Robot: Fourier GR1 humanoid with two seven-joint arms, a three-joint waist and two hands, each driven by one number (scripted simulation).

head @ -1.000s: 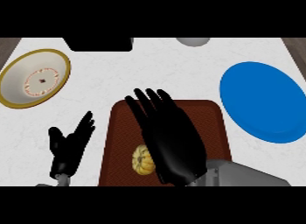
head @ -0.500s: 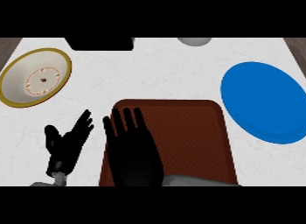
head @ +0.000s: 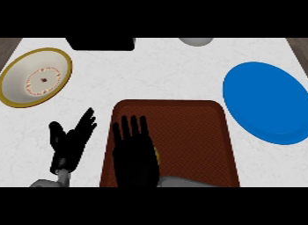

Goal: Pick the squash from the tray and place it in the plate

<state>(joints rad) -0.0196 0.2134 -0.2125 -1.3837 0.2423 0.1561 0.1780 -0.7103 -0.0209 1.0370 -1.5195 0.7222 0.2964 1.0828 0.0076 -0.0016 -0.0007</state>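
since a moment ago the right hand (head: 134,154) has slid left over the brown tray (head: 196,136) — fingers straight and spread, covering the squash (head: 156,154), only a yellow sliver showing. left hand (head: 71,139) rests open beside the tray. the flat, round blue plate (head: 268,102) waits well apart, right.

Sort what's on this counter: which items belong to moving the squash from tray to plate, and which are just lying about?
Part of the job:
- dark red-brown rectangular tray
- yellow squash, only a sliver showing beside the hand
- robot's black right hand, flat over the tray
- the target: round blue plate

Lying about:
- black rectangular object
- grey round object
- cream gold-rimmed bowl
- left hand, resting
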